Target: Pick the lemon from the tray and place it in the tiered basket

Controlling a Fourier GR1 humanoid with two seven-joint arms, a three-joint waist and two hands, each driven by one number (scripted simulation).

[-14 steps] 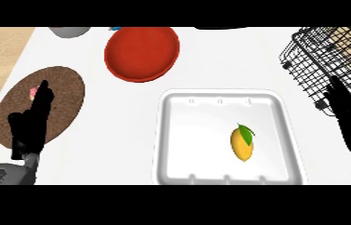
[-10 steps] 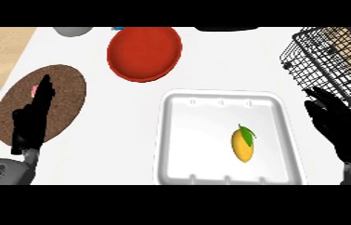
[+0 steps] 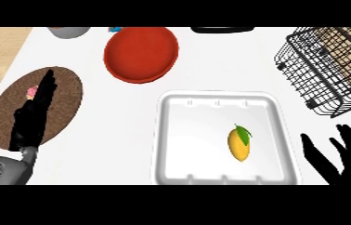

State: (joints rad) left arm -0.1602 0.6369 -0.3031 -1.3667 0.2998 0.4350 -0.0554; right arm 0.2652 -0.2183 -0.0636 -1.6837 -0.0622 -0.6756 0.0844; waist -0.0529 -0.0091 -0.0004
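White counter (image 3: 82,173), red plate (image 3: 140,53), brown mat (image 3: 65,98)

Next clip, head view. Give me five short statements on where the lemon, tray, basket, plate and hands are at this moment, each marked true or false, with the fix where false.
1. The lemon lies in the white tray. True.
2. The right hand is curled round the lemon. False: it is open, right of the tray, apart from the lemon.
3. The black wire tiered basket stands at the upper right. True.
4. The red plate sits inside the tray. False: it sits on the counter beyond the tray's upper left.
5. The left hand holds the lemon. False: it rests open over the brown mat at the left.
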